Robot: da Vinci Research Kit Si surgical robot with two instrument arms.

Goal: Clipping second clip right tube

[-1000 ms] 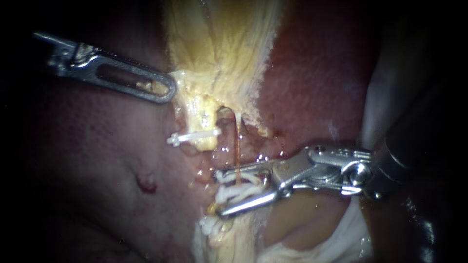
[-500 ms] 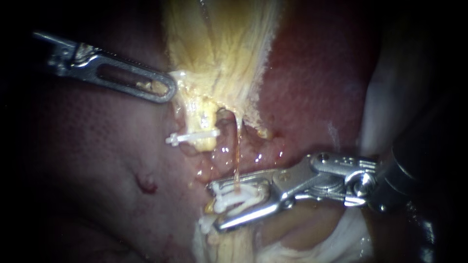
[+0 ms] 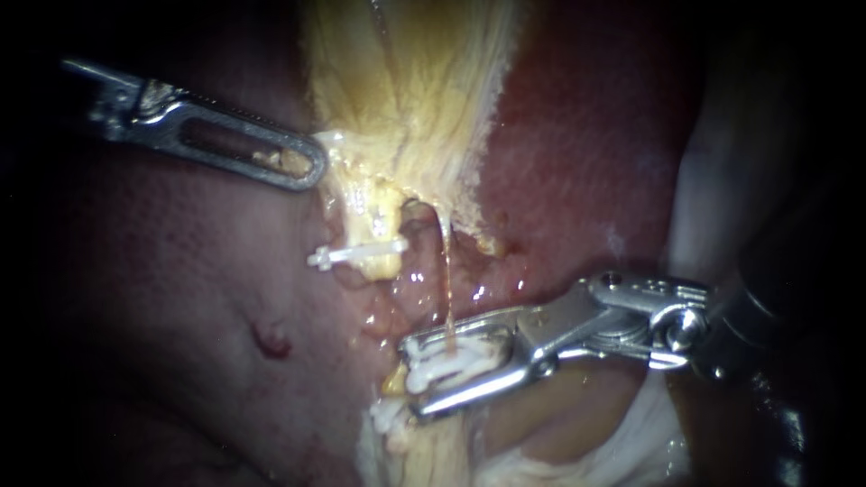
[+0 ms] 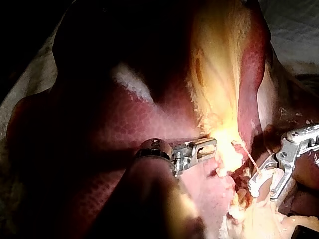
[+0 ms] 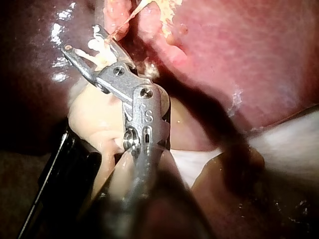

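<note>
**Right instrument holding an open clip at the right tube**

In the endoscope view, the right instrument (image 3: 412, 377), a silver steel shaft with a hinged hand, is entering from the right edge and reaching to the lower centre. Its hand is holding an open white plastic clip (image 3: 456, 359), and both jaws are still apart, above and below the clip, with a gap showing between them.

The thin, amber, thread-like right tube (image 3: 444, 271) is running down from the pale yellow, fibrous gallbladder (image 3: 406, 99) at top centre. It is passing between the jaws and into the clip at lower centre.

A second white clip (image 3: 356, 255) is sitting across a yellow stub just left of the tube, apart from the right instrument.

The left instrument (image 3: 305, 165), a silver slotted blade, is coming in from the upper left. Its tip is touching the gallbladder's left edge. Whether its hand is together or apart cannot be told.

The dark red, glistening liver (image 3: 586, 153) is lying around and behind everything.
</note>
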